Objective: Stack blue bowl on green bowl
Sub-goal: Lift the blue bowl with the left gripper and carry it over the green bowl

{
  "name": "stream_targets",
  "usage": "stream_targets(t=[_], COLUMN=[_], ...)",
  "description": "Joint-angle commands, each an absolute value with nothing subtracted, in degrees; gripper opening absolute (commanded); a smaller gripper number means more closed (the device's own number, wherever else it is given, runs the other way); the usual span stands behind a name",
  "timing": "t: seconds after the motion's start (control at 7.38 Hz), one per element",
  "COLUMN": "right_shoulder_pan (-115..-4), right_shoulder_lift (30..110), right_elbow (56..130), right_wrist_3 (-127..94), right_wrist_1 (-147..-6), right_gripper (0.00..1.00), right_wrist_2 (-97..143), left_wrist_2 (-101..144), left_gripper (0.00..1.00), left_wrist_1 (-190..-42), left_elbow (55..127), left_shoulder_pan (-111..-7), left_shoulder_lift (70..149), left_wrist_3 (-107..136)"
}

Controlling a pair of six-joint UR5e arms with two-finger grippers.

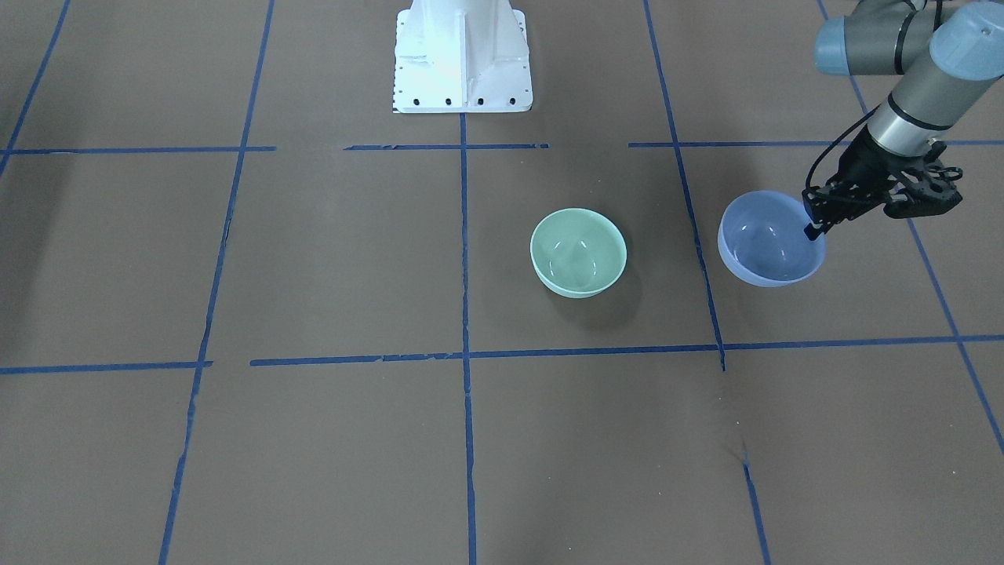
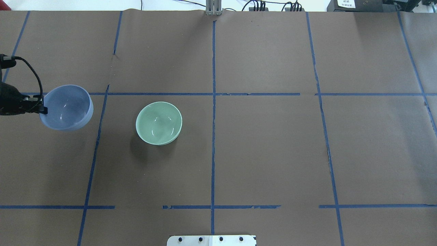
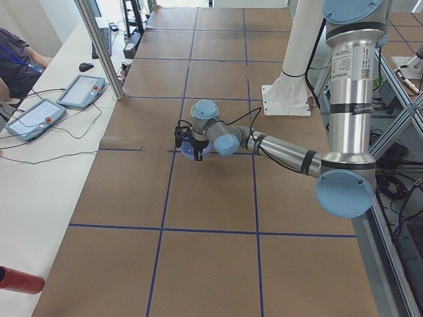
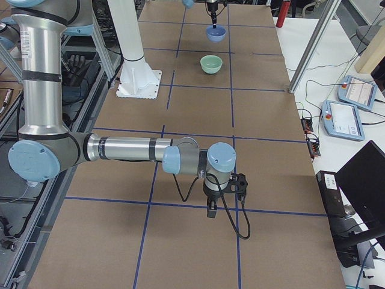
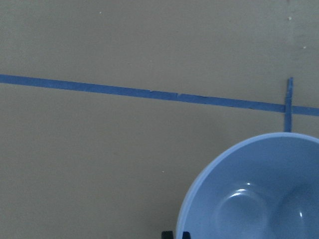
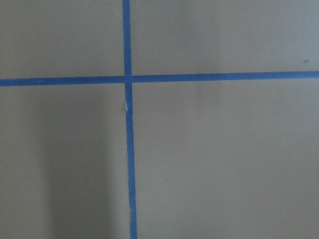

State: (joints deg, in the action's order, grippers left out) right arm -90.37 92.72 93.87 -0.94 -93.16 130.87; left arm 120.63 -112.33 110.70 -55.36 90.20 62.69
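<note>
The blue bowl [image 1: 773,239] hangs tilted from my left gripper [image 1: 816,227], which is shut on its rim on the side away from the green bowl. It also shows in the overhead view [image 2: 66,107] and the left wrist view [image 5: 259,194]. The green bowl [image 1: 579,251] stands upright on the table, about one bowl's width from the blue bowl [image 2: 159,123]. My right gripper [image 4: 212,208] hangs well above the table far from both bowls. It shows only in the right side view, so I cannot tell whether it is open or shut.
Brown paper with blue tape lines [image 2: 213,136] covers the table. The robot's white base [image 1: 463,59] stands at the table's edge. A desk with tablets [image 3: 39,115] and a metal post [image 3: 99,46] runs along the far side.
</note>
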Motion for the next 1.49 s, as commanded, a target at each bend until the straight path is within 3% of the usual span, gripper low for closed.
stream_targets(t=[0.0, 0.41, 0.95, 1.36], right_shoulder_pan=[-90.4, -90.4, -90.4, -90.4], right_shoulder_lift=[92.7, 92.6, 92.7, 92.7], right_elbow=[93.9, 93.9, 93.9, 93.9], right_wrist_3=[-1.0, -0.9, -1.0, -0.9], right_wrist_1=[-93.2, -93.2, -93.2, -93.2], right_gripper=[1.00, 1.00, 1.00, 1.00], right_wrist_2=[130.9, 130.9, 130.9, 130.9], left_wrist_2=[120.6, 117.9, 113.6, 113.6], left_gripper=[0.00, 0.00, 0.00, 0.00], left_wrist_1=[-104.2, -100.0, -100.6, -100.7], left_elbow=[113.0, 112.0, 106.4, 106.3], left_shoulder_pan=[-51.4, -42.5, -37.4, -36.2], left_shoulder_lift=[100.1, 108.0, 111.3, 111.2], left_wrist_3=[74.8, 86.6, 91.5, 91.5])
